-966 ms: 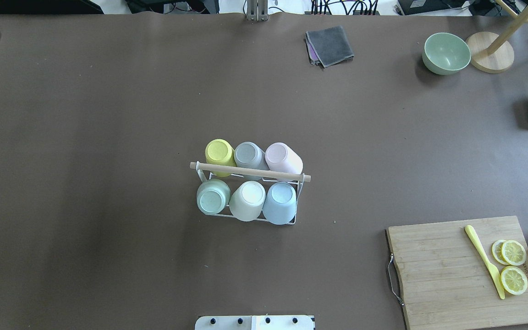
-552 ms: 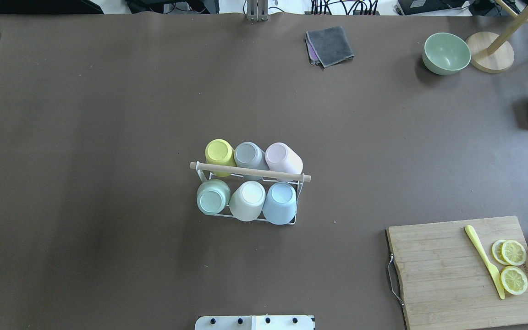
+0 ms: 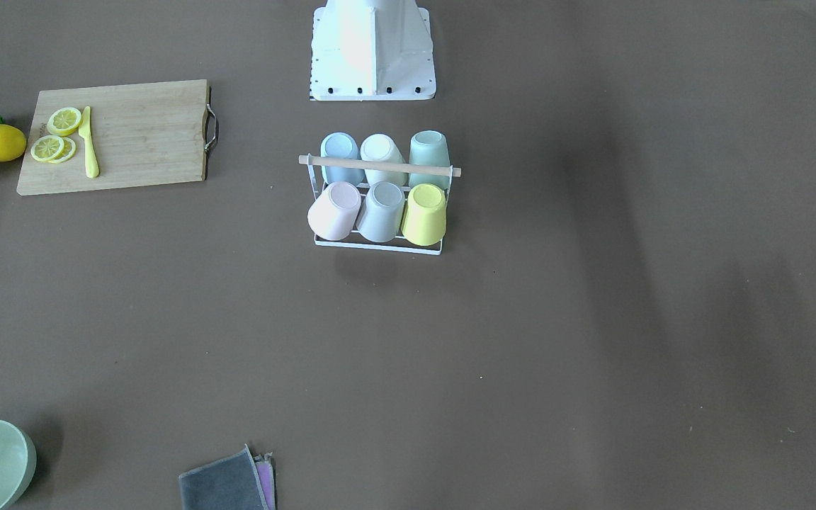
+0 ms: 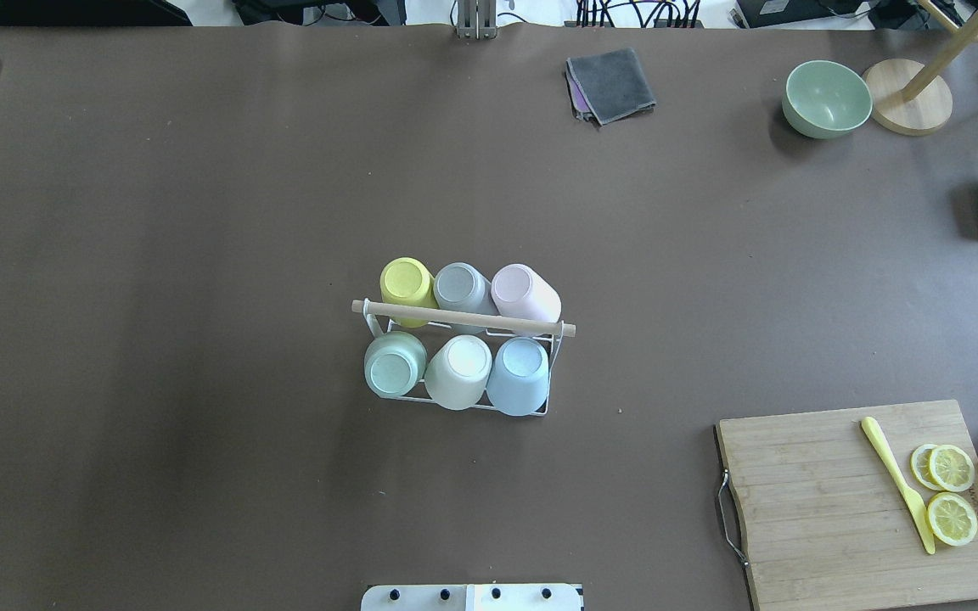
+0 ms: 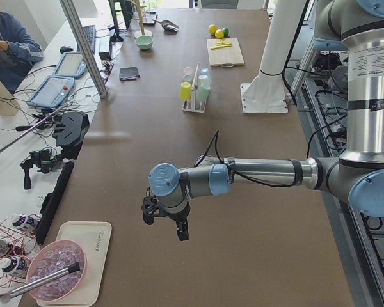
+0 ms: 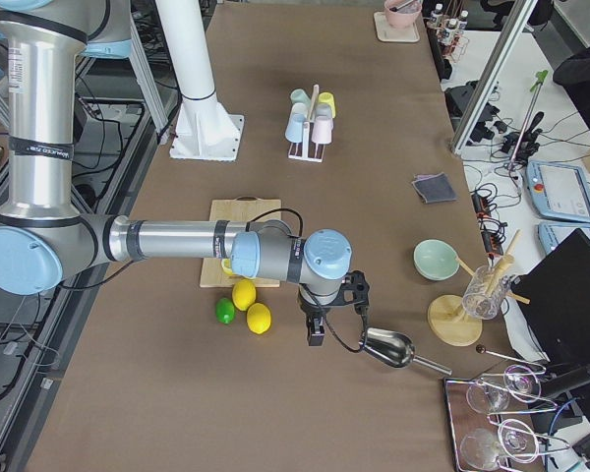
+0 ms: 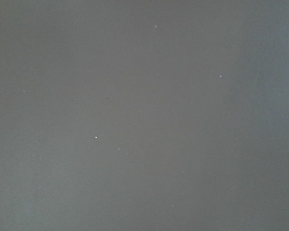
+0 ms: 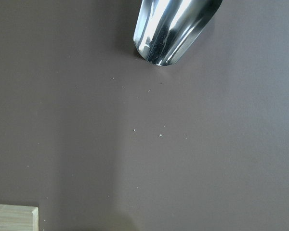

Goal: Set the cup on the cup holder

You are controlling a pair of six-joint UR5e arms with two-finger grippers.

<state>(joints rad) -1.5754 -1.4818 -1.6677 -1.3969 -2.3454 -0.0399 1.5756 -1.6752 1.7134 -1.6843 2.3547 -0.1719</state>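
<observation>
We judge the six upturned pastel cups on the white wire, wooden-handled cup holder, frame centre, light, stiff and slick, so take one by the side wall; left gripper and right gripper are both open.

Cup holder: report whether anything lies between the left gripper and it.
Nothing visible does. In the exterior left view, only bare table lies between the left gripper and the cup holder. All six places on the holder already carry upside-down cups.

Six cups sit on the holder — two rows. The board lies to its right, nearer the robot's base.
</observation>
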